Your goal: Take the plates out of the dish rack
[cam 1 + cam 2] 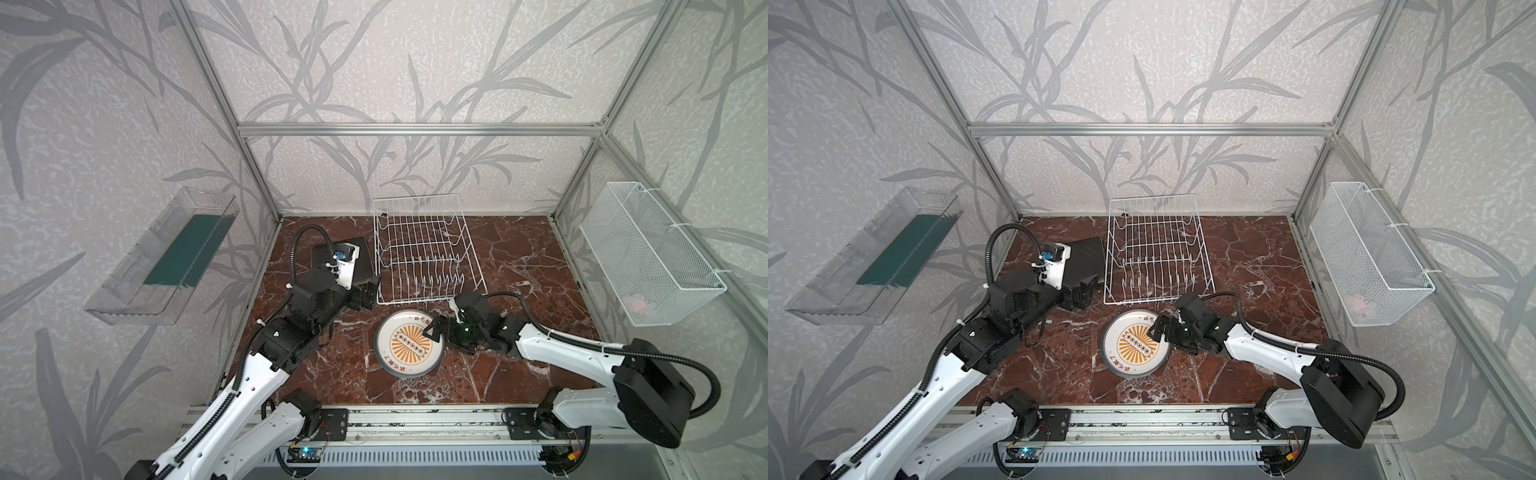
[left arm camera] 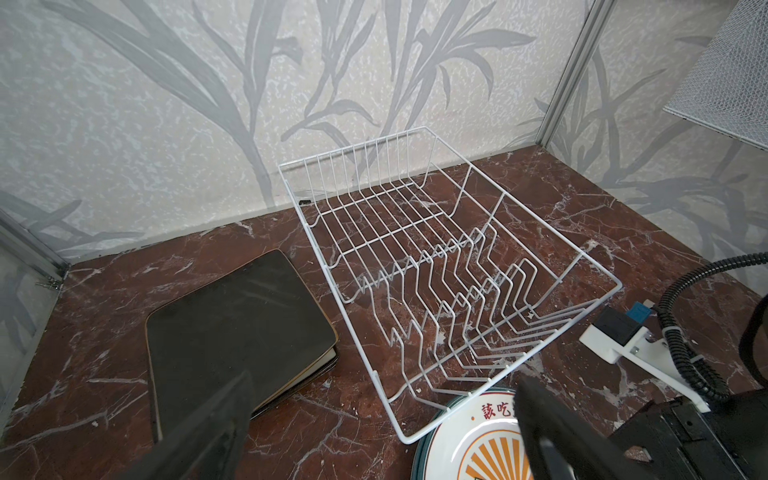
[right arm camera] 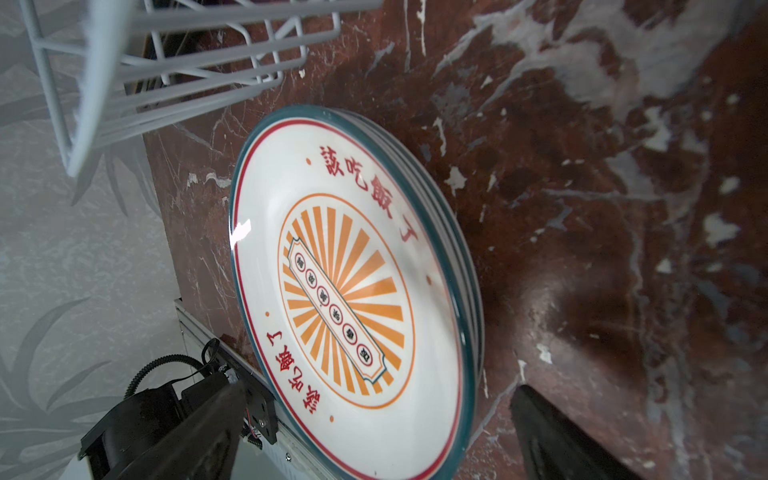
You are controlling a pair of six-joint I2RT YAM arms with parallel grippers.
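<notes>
Marble tabletop (image 1: 519, 257) holds the empty rack (image 1: 419, 249) at upper centre, round plates (image 1: 405, 347) stacked below it, black plates (image 2: 232, 324) stacked to its left. Both the left gripper (image 1: 371, 293) and the right gripper (image 1: 434, 332) have fingers spread; the right, straddling the stack's rim, could drag the top plate while lifting

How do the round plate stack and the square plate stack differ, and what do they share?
The round plate stack is white with an orange sunburst; the square plate stack shows a black top. The round stack lies in front of the dish rack, the square one left of it. Both lie flat on the table, outside the rack.
</notes>
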